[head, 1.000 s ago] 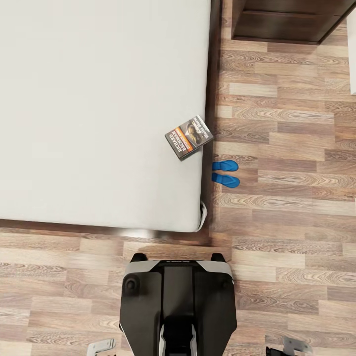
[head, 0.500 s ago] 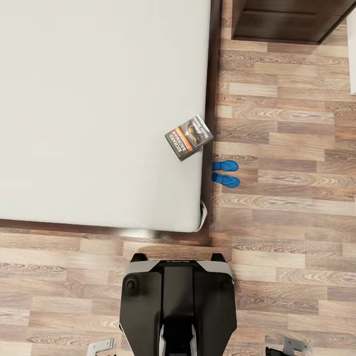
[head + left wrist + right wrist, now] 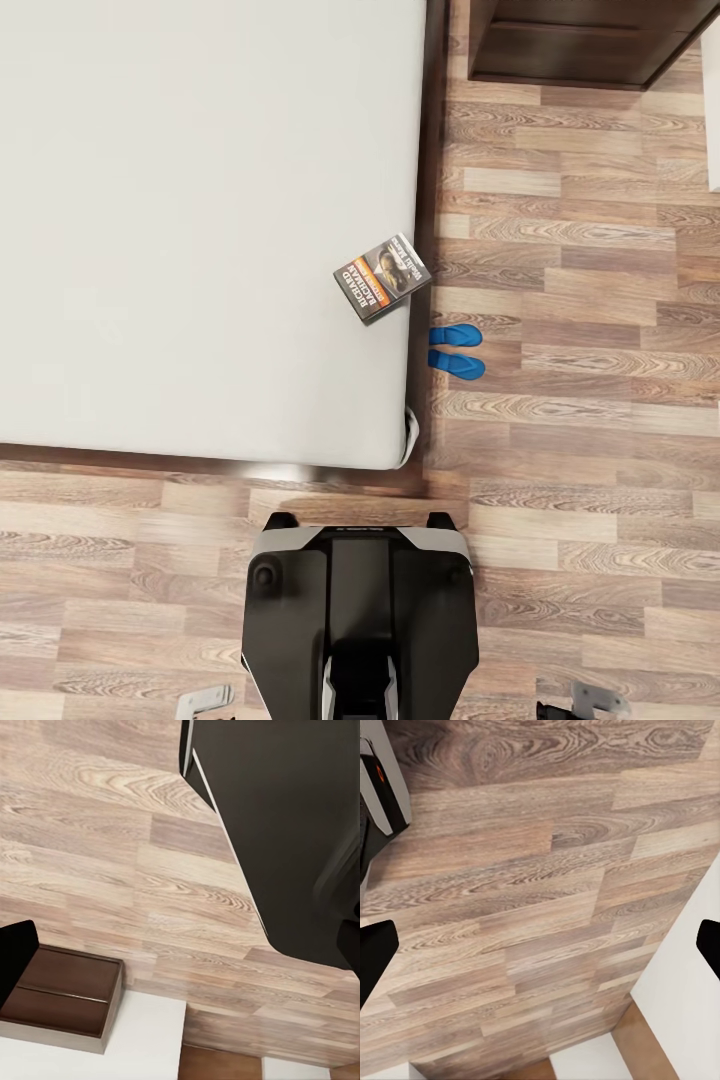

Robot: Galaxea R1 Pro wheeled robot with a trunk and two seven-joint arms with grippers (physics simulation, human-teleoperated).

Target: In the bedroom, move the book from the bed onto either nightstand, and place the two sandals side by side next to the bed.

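Observation:
The book (image 3: 382, 277) lies flat on the light-grey bed (image 3: 200, 220), at the mattress's right edge. The two blue sandals (image 3: 456, 349) lie side by side on the floor just right of the bed, a little nearer to me than the book. A dark wooden nightstand (image 3: 580, 40) stands at the far right beside the bed. My left gripper (image 3: 180, 949) and right gripper (image 3: 540, 945) hang low at my sides over the floor, far from the book and sandals. Both are open and hold nothing.
My dark base (image 3: 360, 630) stands on the wood floor (image 3: 580, 480) just short of the bed's foot corner. A white wall edge (image 3: 714, 100) shows at the far right. A dark brown cabinet (image 3: 60, 997) sits against a white surface in the left wrist view.

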